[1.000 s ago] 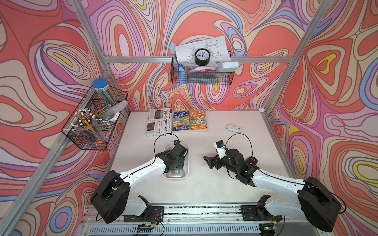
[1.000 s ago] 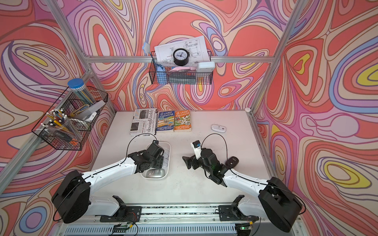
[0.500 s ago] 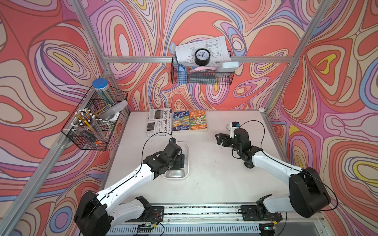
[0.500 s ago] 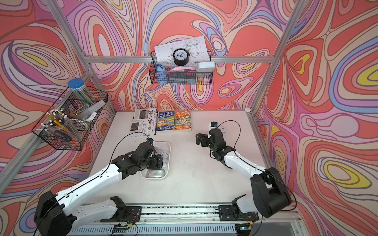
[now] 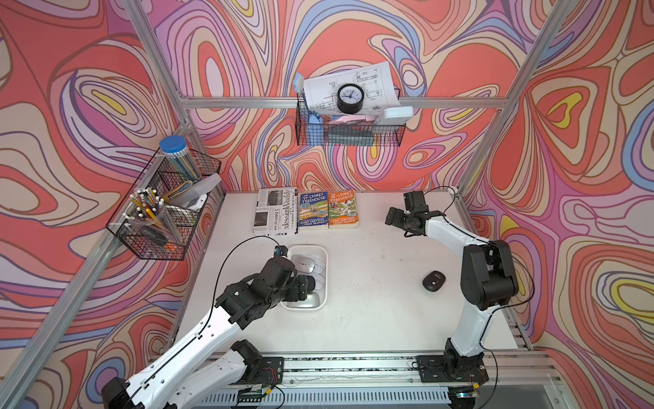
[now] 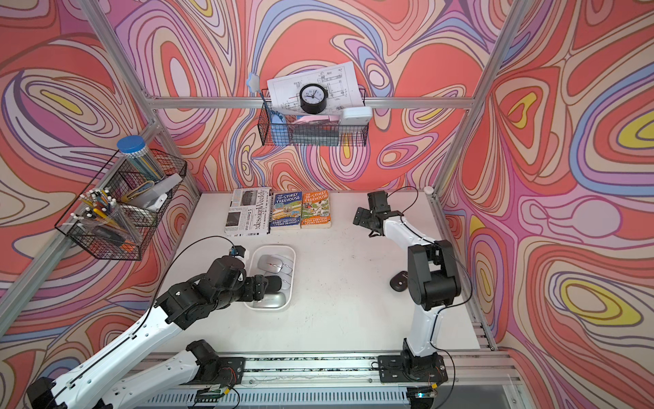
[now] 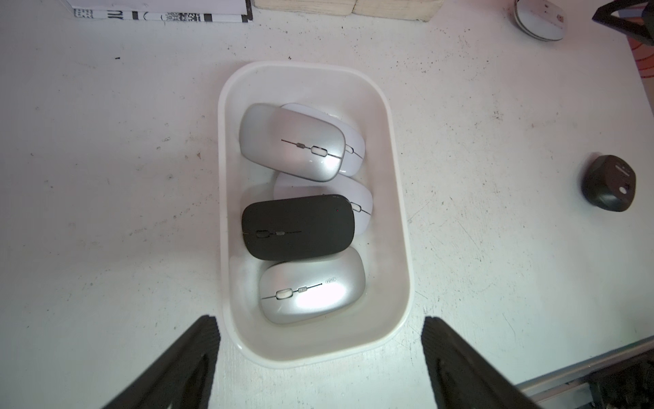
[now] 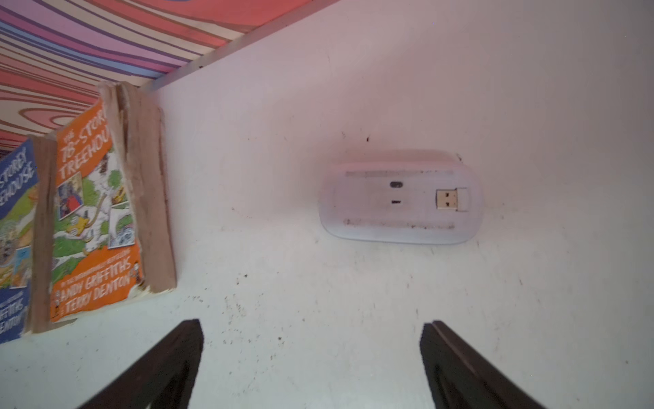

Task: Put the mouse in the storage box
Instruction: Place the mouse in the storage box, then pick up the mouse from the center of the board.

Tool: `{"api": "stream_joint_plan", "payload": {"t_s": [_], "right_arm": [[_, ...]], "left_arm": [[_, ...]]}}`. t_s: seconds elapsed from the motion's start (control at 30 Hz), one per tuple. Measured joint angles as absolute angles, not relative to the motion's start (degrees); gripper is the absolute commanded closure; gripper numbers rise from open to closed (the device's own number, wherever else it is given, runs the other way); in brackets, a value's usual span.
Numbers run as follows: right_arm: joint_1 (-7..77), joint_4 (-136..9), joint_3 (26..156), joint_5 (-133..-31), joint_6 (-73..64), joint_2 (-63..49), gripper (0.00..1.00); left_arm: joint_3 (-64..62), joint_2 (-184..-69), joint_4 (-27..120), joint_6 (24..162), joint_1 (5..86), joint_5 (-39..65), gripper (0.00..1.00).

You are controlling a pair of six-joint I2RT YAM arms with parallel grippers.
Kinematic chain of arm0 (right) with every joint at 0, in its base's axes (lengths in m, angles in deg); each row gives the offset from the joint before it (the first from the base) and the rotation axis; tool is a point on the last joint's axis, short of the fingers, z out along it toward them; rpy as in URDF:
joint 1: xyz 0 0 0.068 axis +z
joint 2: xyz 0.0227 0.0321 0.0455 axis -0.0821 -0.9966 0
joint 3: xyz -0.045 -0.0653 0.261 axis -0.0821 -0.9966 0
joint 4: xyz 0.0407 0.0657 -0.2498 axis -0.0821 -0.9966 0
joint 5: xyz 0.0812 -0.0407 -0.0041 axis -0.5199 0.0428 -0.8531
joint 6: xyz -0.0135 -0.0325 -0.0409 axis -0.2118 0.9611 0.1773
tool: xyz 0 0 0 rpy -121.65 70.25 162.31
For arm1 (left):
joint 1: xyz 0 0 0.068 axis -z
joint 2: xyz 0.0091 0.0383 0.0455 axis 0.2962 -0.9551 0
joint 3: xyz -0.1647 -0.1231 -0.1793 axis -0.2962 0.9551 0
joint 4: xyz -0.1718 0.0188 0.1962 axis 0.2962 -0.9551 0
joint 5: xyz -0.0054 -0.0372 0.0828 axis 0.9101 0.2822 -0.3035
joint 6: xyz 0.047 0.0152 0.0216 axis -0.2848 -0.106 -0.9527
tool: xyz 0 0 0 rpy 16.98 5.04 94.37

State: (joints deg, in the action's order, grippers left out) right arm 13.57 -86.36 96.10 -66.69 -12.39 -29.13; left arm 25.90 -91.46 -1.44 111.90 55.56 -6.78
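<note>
On the table (image 8: 354, 88), the white mouse (image 8: 400, 202) lies upside down, dongle (image 8: 447, 199) showing.

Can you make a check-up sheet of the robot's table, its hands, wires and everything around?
Surface: white table, scuffed, speckled.
Job's things: storage box holds five mice; white mouse upside down and black mouse loose on the table.
Clutter: magazine and books at the back edge.
Grippers: left gripper above the box, jaws open, empty; right gripper near the white mouse, jaws open, empty.
Cables: black cables loop above both wrists.
Surroundings: wire baskets, clock, swirly walls.
</note>
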Motion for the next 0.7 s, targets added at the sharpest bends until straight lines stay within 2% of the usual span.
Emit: {"api": "stream_joint_plan", "payload": {"t_s": [0.23,0.4,0.7], "right_arm": [[8.2,-93.5,115.7,-69.9,-6.2,-43.8,0.02],[7.3,-99.1,129.3,-70.2,-2.4,-52.7,0.02],[6.3,-103.0,132.5,-74.6,2.2,-56.8,0.02]], "left_arm": [[26.0,-90.1,-3.9,112.1,55.6,-6.8,0.12],[26.0,-89.8,-4.4,112.1,55.6,-6.8,0.12],[26.0,-90.3,-4.4,112.1,55.6,-6.7,0.12]]}}
